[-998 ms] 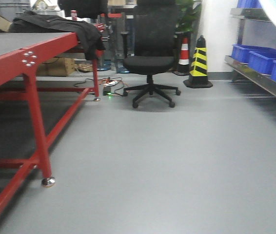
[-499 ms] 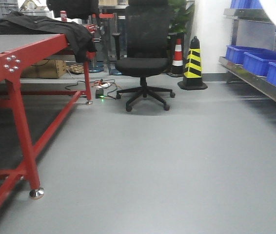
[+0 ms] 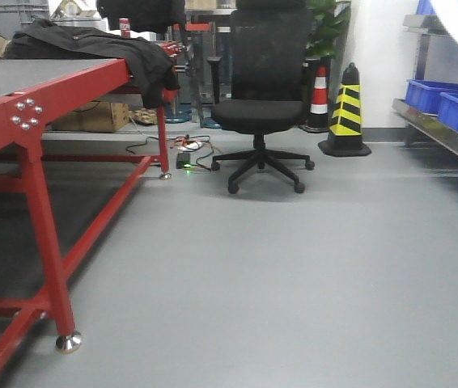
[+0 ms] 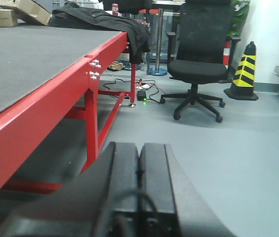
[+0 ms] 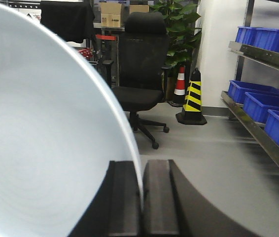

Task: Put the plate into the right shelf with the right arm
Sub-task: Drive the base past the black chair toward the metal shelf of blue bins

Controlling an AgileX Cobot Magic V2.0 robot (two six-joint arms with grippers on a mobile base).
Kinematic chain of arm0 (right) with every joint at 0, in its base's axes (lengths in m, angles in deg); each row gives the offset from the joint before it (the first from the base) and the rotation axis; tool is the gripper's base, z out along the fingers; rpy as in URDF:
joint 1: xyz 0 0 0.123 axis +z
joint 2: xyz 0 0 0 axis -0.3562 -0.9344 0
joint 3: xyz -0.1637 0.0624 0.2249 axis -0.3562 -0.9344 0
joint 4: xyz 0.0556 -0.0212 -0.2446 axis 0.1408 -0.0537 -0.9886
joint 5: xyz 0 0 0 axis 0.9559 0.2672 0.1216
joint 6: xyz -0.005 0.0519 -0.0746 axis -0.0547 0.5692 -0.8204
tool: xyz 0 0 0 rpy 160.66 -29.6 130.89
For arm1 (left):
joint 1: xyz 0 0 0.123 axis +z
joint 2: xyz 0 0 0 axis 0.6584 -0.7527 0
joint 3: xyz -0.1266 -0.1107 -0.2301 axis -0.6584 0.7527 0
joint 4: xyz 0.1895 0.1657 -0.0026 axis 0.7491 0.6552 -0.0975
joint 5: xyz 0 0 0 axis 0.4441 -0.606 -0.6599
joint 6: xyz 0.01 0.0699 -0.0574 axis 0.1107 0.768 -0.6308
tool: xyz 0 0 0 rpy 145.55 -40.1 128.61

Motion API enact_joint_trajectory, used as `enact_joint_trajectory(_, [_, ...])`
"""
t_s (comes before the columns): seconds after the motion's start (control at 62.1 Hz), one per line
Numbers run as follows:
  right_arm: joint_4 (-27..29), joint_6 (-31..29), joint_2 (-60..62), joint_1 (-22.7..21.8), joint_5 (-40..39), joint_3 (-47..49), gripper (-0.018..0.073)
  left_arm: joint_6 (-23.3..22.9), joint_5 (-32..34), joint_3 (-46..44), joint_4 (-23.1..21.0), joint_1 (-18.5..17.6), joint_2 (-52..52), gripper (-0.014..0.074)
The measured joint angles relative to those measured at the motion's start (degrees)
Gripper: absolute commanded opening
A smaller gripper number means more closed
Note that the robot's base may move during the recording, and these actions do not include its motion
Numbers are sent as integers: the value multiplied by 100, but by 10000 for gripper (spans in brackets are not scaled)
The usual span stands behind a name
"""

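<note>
The right claw is clenched on the plate. Its 2 dark fingers pinch the plate's rim from either side. The plate stands on edge and fills the left half of the right wrist view, its glossy white face turned toward the camera. In the front view only a blurred white arc of it shows, in the upper right corner.

The right shelf runs along the right side of the room, well apart from the plate. Its steel rails carry blue bins on 2 levels.

The left claw is clamped closed with nothing between its fingers, which touch along their length. It hangs beside the red-framed table, above the grey floor. A dark jacket lies draped over the table's far end.

A black office chair stands at the back of the room. A yellow-and-black striped cone stands just to its right, near the shelf's far end.
</note>
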Motion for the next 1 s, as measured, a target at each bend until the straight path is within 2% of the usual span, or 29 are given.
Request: enact_joint_trajectory(0.998, [0,0,0,0,0,0,55,0,0,0,0,0,0,-128])
